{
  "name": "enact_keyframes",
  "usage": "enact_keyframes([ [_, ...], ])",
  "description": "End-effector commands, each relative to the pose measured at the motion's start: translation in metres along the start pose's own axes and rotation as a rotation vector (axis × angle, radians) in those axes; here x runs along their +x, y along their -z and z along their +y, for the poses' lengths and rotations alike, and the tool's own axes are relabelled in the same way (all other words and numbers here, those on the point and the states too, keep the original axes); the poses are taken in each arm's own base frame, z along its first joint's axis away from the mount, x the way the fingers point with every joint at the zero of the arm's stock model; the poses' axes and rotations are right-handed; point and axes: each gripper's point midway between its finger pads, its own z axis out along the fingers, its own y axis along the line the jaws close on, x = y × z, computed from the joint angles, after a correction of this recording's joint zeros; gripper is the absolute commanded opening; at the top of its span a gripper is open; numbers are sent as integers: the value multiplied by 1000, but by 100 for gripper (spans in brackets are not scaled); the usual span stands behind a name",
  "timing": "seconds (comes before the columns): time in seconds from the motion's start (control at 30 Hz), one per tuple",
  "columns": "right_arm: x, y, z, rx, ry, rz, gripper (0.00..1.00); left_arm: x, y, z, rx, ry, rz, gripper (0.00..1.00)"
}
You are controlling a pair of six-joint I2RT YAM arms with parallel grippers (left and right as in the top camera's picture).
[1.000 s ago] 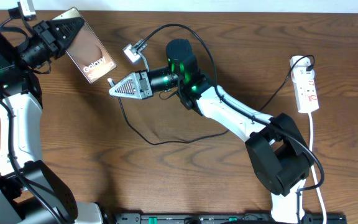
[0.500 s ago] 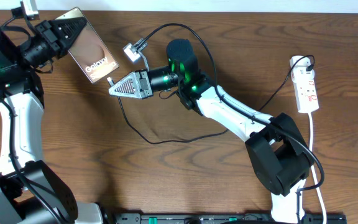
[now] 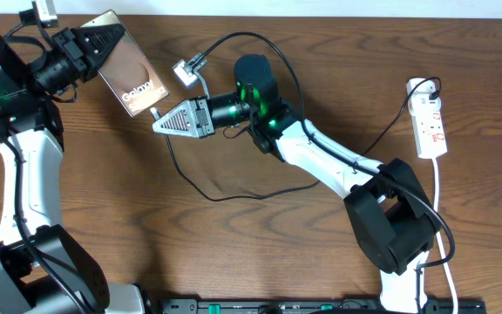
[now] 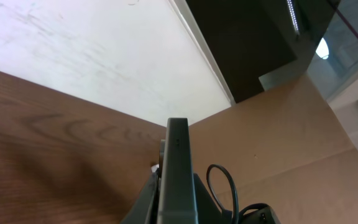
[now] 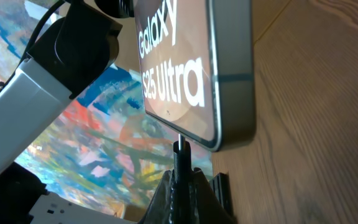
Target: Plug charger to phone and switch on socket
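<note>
My left gripper [image 3: 94,42] is shut on the phone [image 3: 129,74], a bronze-brown slab with white "Galaxy" lettering, held tilted at the far left; in the left wrist view I see only its thin edge [image 4: 178,168]. My right gripper [image 3: 157,125] is shut on the charger plug [image 5: 180,163], whose tip is just short of the phone's bottom edge [image 5: 229,74]. The thin black charger cable [image 3: 225,197] loops across the table. The white socket [image 3: 430,122] with red markings lies at the far right, apart from both grippers.
A small grey camera sits near the phone, mounted on my right arm. The socket's white cord [image 3: 443,218] runs down the right side. A black rail [image 3: 303,305] lies along the front edge.
My left gripper and the phone have shifted slightly right, towards the plug. My right arm has held still.
</note>
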Motion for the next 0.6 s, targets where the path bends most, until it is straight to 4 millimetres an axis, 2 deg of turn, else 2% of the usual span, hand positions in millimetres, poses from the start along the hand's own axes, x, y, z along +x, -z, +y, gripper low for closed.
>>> enact_keyframes([
  [0.0, -6, 4, 6, -9, 13, -3, 1, -2, 0, -5, 6, -12, -4, 7],
  [0.57, -7, 7, 6, -12, 17, -2, 1, 0, -2, -6, 11, -16, 3, 8],
])
